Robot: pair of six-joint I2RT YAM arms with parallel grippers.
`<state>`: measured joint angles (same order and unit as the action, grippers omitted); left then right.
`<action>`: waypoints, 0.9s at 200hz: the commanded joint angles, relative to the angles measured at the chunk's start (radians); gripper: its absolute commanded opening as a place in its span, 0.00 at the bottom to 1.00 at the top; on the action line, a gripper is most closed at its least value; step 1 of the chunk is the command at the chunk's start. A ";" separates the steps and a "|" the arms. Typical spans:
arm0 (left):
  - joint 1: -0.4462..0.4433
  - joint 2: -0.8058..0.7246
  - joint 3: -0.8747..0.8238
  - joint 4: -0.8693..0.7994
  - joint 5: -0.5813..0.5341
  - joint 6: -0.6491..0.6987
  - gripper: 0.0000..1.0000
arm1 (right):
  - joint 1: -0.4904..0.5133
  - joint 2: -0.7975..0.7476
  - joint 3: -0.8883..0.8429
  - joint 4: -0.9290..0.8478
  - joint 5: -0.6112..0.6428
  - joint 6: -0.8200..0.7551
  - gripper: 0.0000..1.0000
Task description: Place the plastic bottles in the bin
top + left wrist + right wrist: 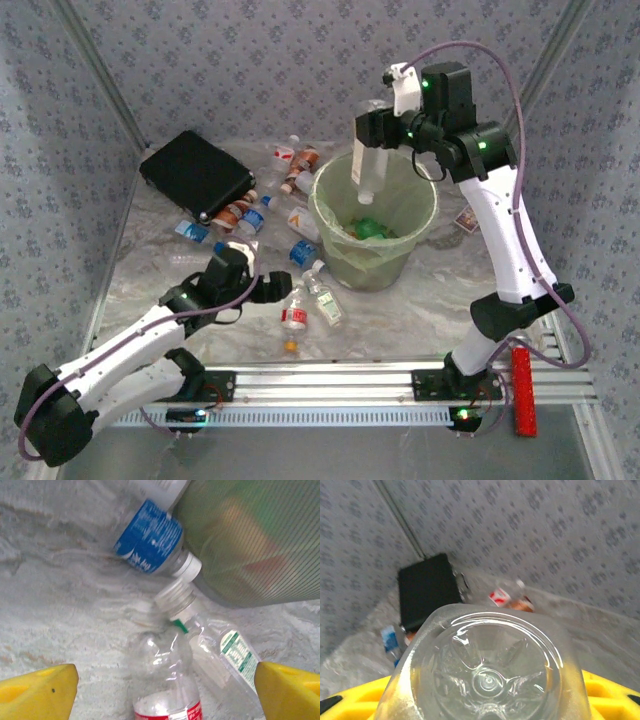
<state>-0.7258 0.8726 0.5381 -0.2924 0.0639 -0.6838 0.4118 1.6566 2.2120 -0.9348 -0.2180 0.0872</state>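
Up over the bin (385,265), upper middle of the overhead view, the right claw (372,130) is clamped on a clear bottle (368,170). The wrist camera looks straight at the bottle's ribbed base, so I'd say it's hanging neck-down. Makes sense: held dead above the opening like that, it only needs letting go and it lands inside. Something green (370,228) already sits at the bottom, can't tell what.

Down in the lower left, the left claw (166,680) is spread wide and holding nothing, its yellow fingers (40,692) parked either side of a red-label bottle (162,665) lying flat on the table (60,580). My guess is it's lining up to straddle that one. Bit awkward though, because a green-label bottle (227,655) lies right alongside, its neck almost touching the other's base, so closing could catch both or shove one away. A blue-label bottle (150,537) lies just past them, snug against the bin wall.

Plenty left to do, I reckon. A scatter of other bottles (245,215) sits upper left of the bin, bunched next to the black case (197,175), and a few are right against it, so those look like the fiddly ones.
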 commanded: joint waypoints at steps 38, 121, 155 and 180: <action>-0.078 0.042 0.006 -0.053 -0.064 -0.085 0.89 | -0.009 0.024 -0.146 -0.202 0.101 -0.097 0.43; -0.219 0.105 -0.010 -0.070 -0.149 -0.191 0.88 | -0.011 0.079 -0.485 -0.046 0.051 -0.092 0.43; -0.244 0.127 -0.027 -0.047 -0.156 -0.218 0.88 | -0.019 0.124 -0.534 0.019 0.025 -0.099 0.44; -0.253 0.149 -0.032 -0.024 -0.158 -0.226 0.87 | -0.020 0.145 -0.553 0.048 0.005 -0.097 0.52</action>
<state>-0.9657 1.0016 0.5159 -0.3386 -0.0761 -0.8848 0.3965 1.7790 1.6775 -0.9257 -0.1749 0.0059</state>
